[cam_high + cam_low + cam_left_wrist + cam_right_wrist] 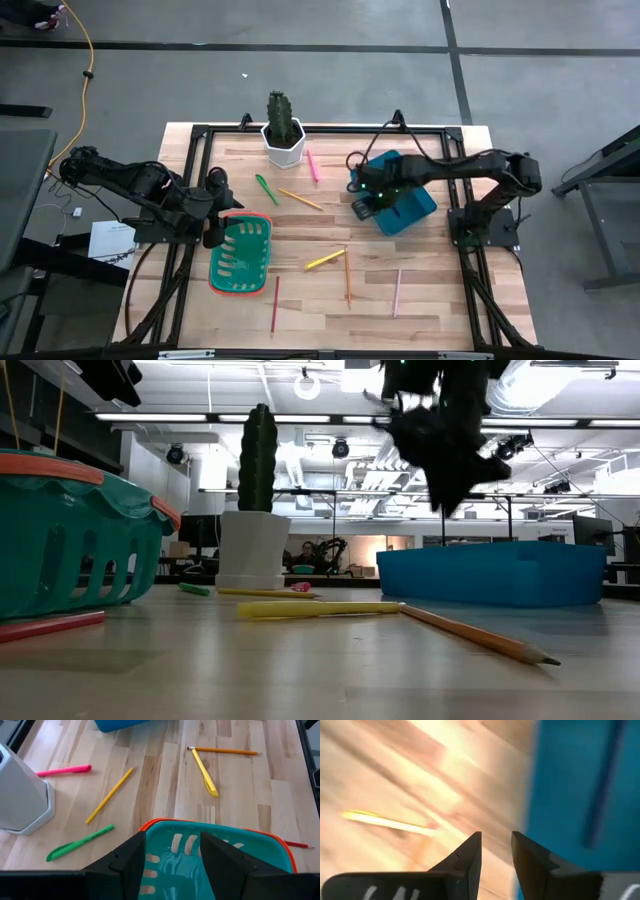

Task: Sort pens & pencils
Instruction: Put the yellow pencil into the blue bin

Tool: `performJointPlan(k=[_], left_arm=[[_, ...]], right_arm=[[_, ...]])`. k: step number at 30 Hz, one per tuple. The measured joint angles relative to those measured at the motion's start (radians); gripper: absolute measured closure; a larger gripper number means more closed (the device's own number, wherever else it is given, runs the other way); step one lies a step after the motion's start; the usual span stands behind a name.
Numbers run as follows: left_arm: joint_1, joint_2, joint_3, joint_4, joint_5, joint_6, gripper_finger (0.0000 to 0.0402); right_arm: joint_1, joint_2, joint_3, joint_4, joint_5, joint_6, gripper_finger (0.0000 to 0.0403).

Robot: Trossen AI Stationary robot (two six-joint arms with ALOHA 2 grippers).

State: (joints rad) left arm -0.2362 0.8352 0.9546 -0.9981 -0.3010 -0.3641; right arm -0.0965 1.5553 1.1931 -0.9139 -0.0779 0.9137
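The right hand [360,208], empty with fingers apart, hung at the blue bin's [418,205] edge; the yellow pen [300,199] lay near, slanting away toward the left arm.

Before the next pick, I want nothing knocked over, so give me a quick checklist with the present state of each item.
1. Right hand empty: ok, fingers apart, nothing between them in its wrist view.
2. Right hand over the edge of the blue bin, still to be cleared: not ok.
3. Left hand out of the way: ok, it waits open at the teal basket.
4. Yellow pen free to grasp: ok, it lies on the wood, one end touching an orange pencil.
5. Cactus pot upright: ok, but the pink pen lies beside it.
6. What the bin holds: cannot tell.
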Motion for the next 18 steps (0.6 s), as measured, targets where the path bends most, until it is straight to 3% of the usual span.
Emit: performJointPlan(k=[8, 18], left_arm=[[0.0, 0.0, 0.0, 0.0, 0.004, 0.0, 0.0227], [0.0, 0.0, 0.0, 0.014, 0.021, 0.0, 0.0227]], right_arm=[[0.198, -0.103, 0.001, 0.358, 0.124, 0.161, 0.0304], [0.407, -0.09, 0.001, 0.506, 0.271, 0.291, 0.0304]])
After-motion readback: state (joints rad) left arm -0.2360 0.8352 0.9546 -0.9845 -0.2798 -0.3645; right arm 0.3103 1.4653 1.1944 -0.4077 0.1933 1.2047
